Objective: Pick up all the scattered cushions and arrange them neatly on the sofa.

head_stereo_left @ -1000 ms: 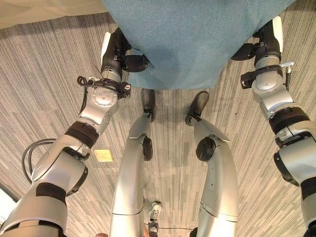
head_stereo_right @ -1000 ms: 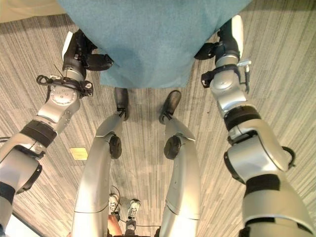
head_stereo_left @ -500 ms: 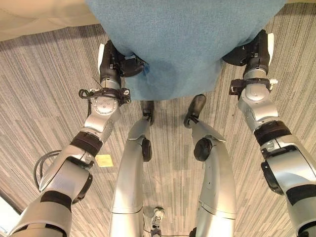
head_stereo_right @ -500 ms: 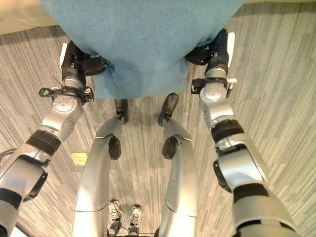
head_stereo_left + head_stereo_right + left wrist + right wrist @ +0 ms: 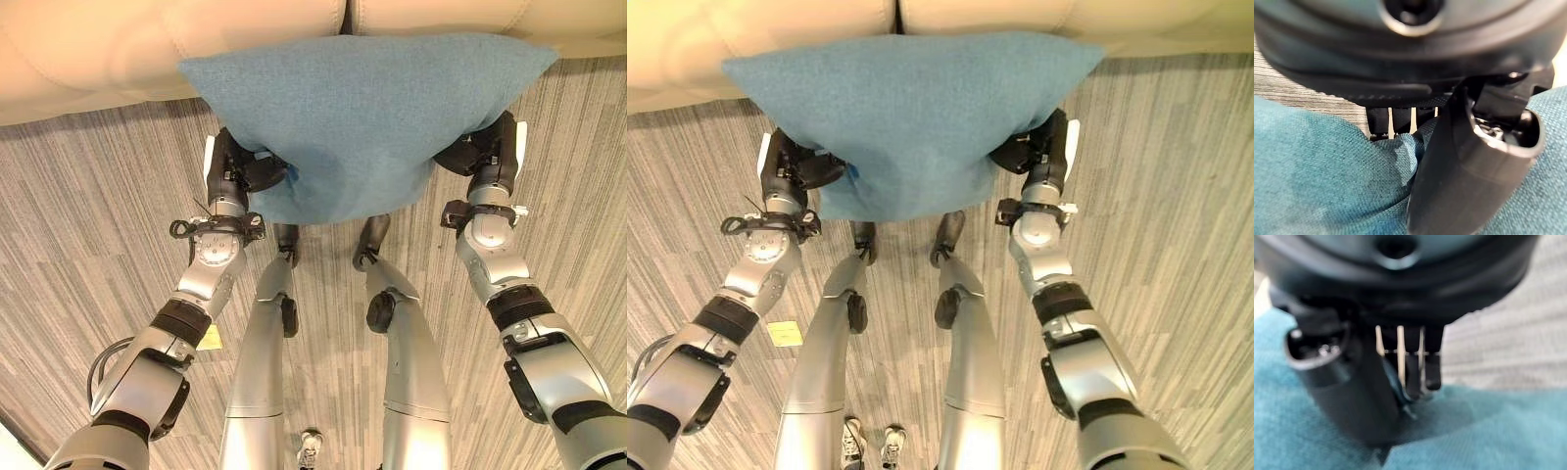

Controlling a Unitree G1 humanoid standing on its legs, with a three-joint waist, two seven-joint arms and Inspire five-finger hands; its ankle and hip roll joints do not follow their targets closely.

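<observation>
A large teal fabric cushion (image 5: pixel 364 113), plump and roughly rectangular, is held up off the floor, spread wide and flat-faced. Its upper edge overlaps the front of the cream sofa (image 5: pixel 118 49); its lower edge sags toward the floor.

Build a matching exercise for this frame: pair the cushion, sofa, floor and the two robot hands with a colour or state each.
Things:
1. cushion
2. sofa
3. floor
4. left robot hand and right robot hand

Descriptions:
A. grey, striped
B. cream, padded
C. pinching the cushion's side edges
D. teal, held above the floor

Pairs: 1-D, 2-B, 3-A, 4-C
</observation>
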